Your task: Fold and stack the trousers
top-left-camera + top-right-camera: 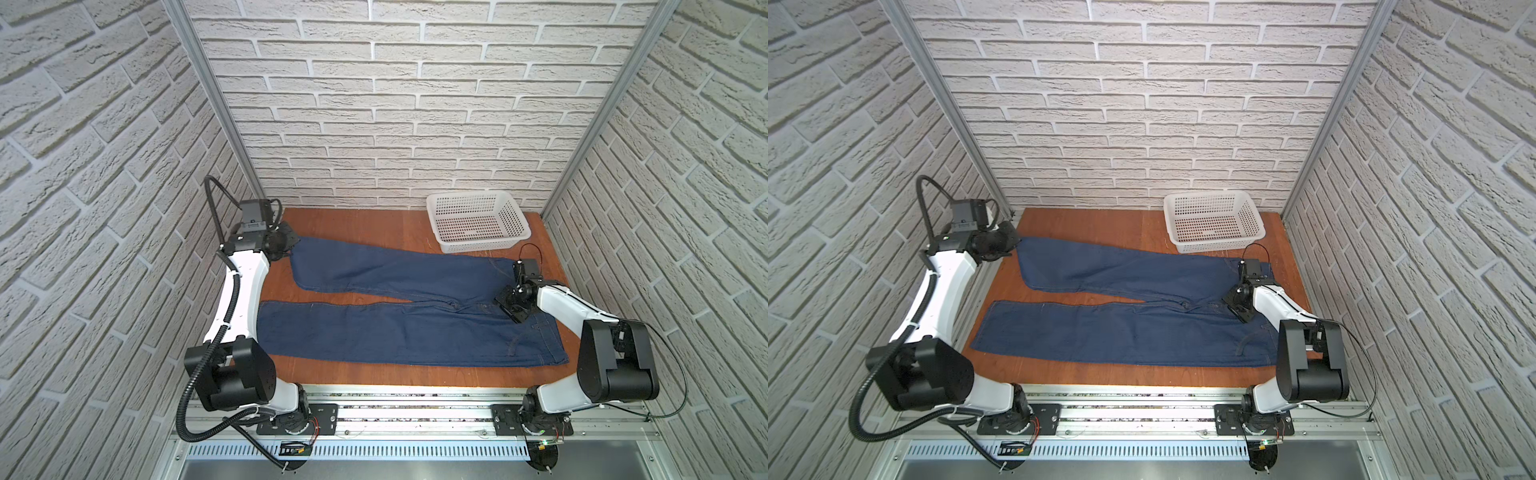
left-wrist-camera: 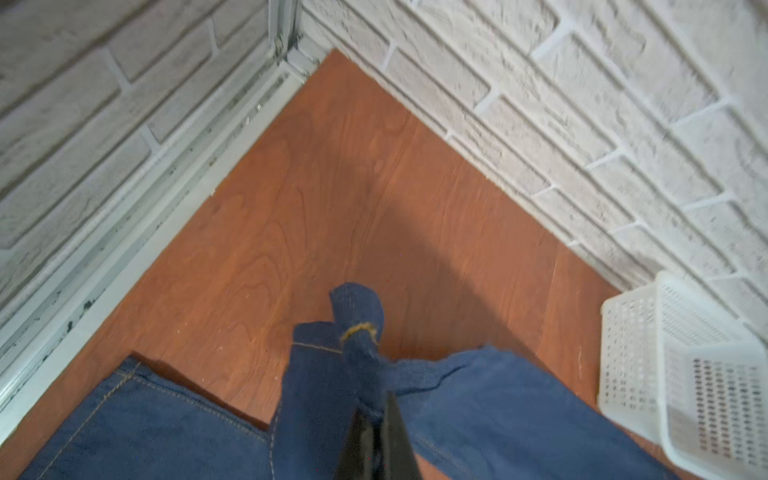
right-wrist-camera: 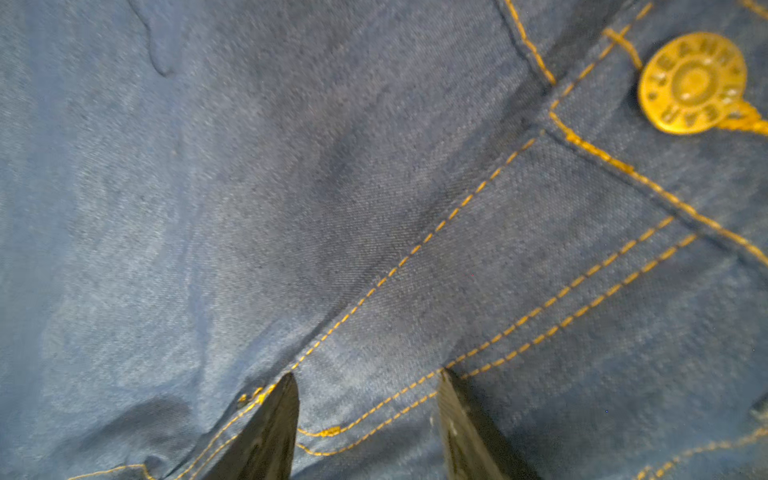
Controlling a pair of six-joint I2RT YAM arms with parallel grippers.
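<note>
We see the trousers (image 1: 395, 336) spread flat on the counter (image 1: 353, 224), front side up, with the two legs parted in a narrow V. The left claw (image 2: 374, 415) is closed tight on the hem (image 2: 357, 320) of the far leg (image 1: 374, 266). The wrist view shows its two dark fingers (image 2: 397, 440) pressed together with a bunch of blue denim squeezed between them. The hem corner with its yellow stitching stands up just beyond the fingertips. From this claw the far leg runs across the counter toward the right claw (image 3: 365, 378). The near leg (image 1: 353, 332) lies flat on the robot's side of the left claw, and its end is apart from that claw.

The right claw stands over the top part of the trousers, at the fly. Its fingers (image 3: 274, 428) are spread apart and both tips seem to rest on the cloth. Between them the denim lies flat, with a double line of yellow stitching crossing the gap — so this claw grips nothing. A brass button (image 3: 692, 83) sits on the waistband, ahead of this claw and a little to one side. The white basket (image 1: 478, 222) stands beyond the right claw, against the back wall — close to the far leg but not touching it, and well apart from the left claw.
</note>
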